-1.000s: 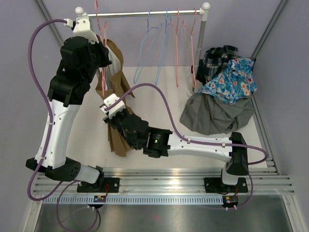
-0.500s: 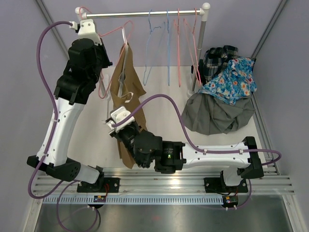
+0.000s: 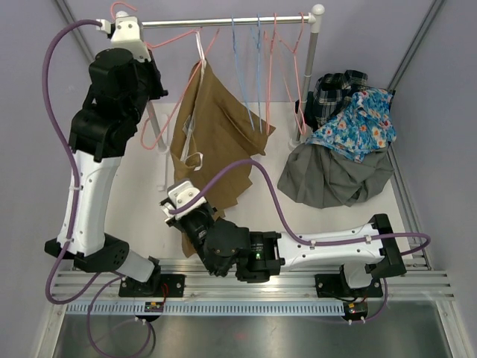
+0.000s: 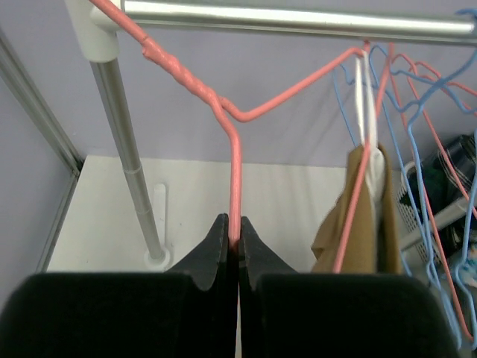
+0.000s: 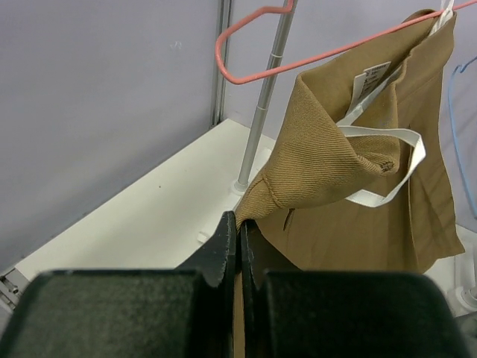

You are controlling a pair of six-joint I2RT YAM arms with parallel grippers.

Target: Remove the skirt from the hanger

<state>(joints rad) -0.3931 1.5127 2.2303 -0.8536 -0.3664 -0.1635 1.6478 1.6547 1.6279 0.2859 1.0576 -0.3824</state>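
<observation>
- White bench [image 3: 134, 209] is seen below.
- Hanger [image 4: 233, 160] is clamped by left claw [image 4: 237, 242], skirt [image 5: 358, 216] by right claw [image 5: 240, 224].
- Loop [image 5: 387, 168] could be snagged if pulled sideways.

I am looking at a white table [image 3: 141, 205]. On its right side lies a heap of clothes. A grey garment [image 3: 332, 179] is spread on the surface at the near end, a blue flowered one [image 3: 358, 123] rests on top of it, and a dark plaid one [image 3: 339, 88] sits at the far end. The rack's left post [image 4: 123, 142] and right post [image 3: 309, 67] stand on the table towards its far edge.
</observation>
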